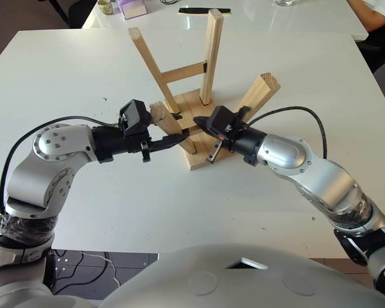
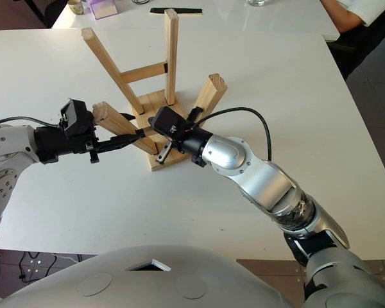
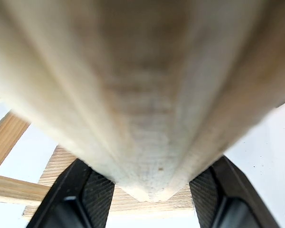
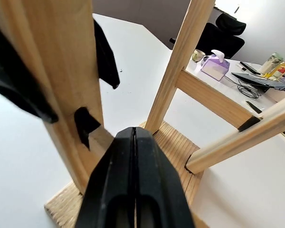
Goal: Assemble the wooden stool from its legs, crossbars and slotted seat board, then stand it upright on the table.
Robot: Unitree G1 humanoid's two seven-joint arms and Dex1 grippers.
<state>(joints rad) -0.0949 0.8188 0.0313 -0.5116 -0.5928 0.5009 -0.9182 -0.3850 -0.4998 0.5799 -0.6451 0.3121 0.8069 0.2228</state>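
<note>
The slotted seat board [image 1: 190,102] lies flat on the white table. Two legs [image 1: 153,64] joined by a crossbar [image 1: 183,72] stand up from its far side. A third leg [image 1: 260,90] leans out to the right. My left gripper [image 1: 178,136] is shut on a fourth leg [image 1: 162,117] at the board's left. In the left wrist view that leg [image 3: 142,95] sits between the black pads [image 3: 97,190]. My right gripper [image 1: 199,120] is shut with nothing in it. Its fingers [image 4: 134,161] hang well above the board [image 4: 173,142], beside the held leg [image 4: 61,71].
The two grippers nearly meet over the seat board's near-left part. A purple box [image 1: 131,8], a cup [image 1: 104,6] and a flat black item [image 1: 204,11] sit at the table's far edge. Bare table [image 1: 83,70] lies to both sides of the stool.
</note>
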